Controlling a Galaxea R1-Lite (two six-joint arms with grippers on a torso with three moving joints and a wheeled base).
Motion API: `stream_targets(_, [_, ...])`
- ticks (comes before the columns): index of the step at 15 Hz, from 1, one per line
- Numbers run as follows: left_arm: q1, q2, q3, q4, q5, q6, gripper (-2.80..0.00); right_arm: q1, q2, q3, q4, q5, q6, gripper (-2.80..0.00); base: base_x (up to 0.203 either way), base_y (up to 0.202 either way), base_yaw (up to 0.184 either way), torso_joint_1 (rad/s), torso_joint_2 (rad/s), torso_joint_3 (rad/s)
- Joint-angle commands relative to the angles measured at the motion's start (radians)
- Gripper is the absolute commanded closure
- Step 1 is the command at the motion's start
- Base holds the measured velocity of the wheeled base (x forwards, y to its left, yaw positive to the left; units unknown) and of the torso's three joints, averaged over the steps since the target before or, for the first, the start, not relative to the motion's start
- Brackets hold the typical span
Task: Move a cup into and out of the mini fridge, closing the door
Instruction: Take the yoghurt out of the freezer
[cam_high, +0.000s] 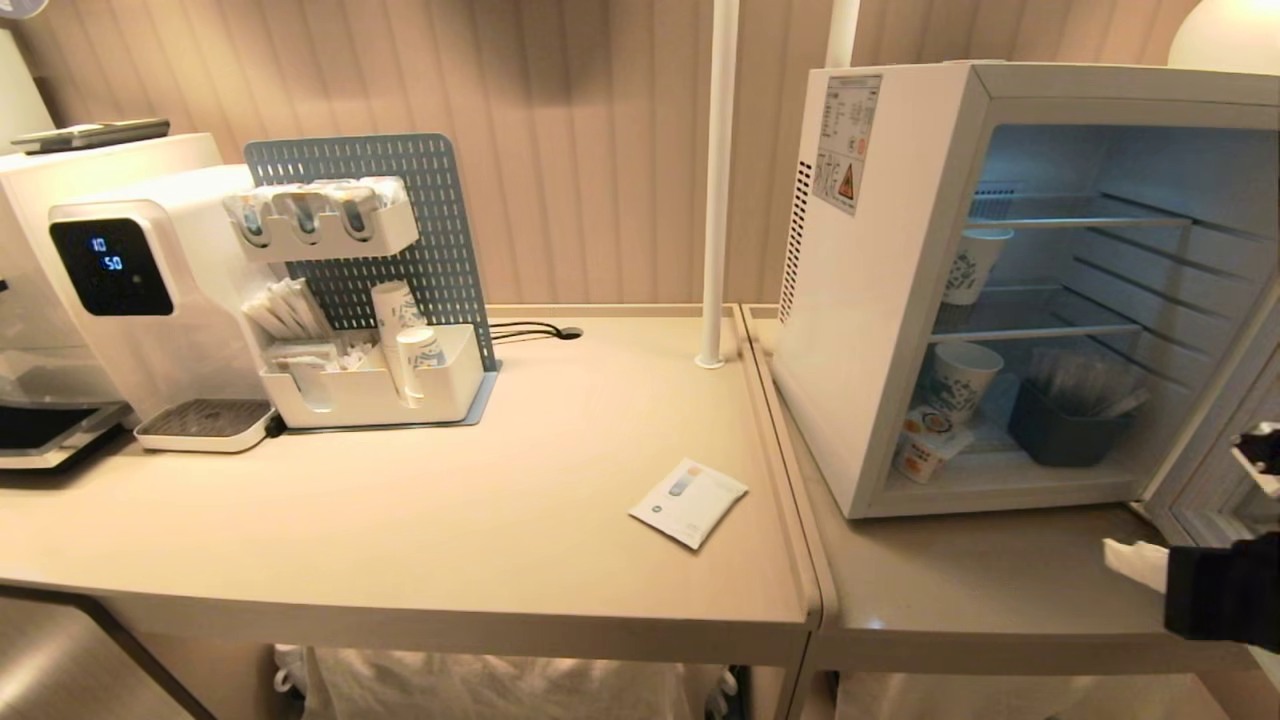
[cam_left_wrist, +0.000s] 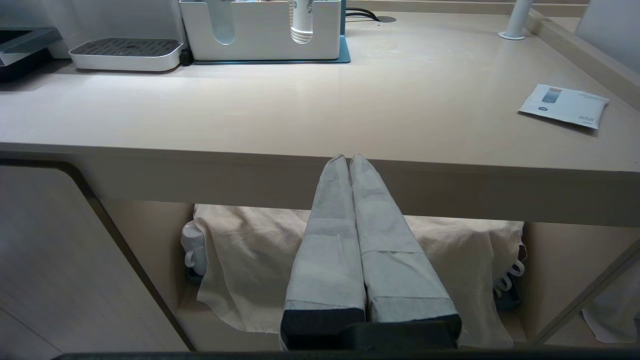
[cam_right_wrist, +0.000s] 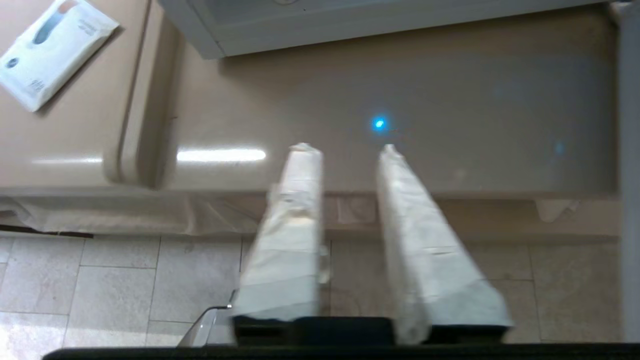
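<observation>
Two grippers logged — left gripper (cam_left_wrist: 349, 159) closed, parked below the counter | right gripper (cam_right_wrist: 345, 149) parted, empty, before mini fridge (cam_high: 880, 300) | cup (cam_high: 921, 455) on fridge floor, front left — approach should be kept low, level.

mini fridge (cam_high: 880, 300): white
cup (cam_high: 922, 455): white, orange marks
paper cups (cam_high: 960, 380): white, blue pattern
pegboard (cam_high: 400, 200): grey-blue, dotted
sachet (cam_high: 688, 502): white
bin (cam_high: 1065, 430): dark grey
</observation>
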Motion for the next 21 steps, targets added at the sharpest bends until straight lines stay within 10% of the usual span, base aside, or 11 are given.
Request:
stream_targets(1, [0.001,0.002,0.002,0.0,0.0,-0.001,0.0,0.004,0.28,0.042,-0.265,0.0,0.003,-2.8,0.0,0.0,0.0,0.0,0.0,0.0])
stream_targets(13, [0.001,0.002,0.002,0.0,0.002,-0.006,0.0,0.082,0.843,0.089,-1.215,0.03,0.066,-2.8,0.0,0.0,0.0,0.0,0.0,0.0])
stream_targets(21, [0.001,0.002,0.002,0.0,0.002,-0.006,0.0,0.06,0.94,-0.015,-1.246,-0.001,0.076,-2.8,0.0,0.0,0.0,0.0,0.0,0.0])
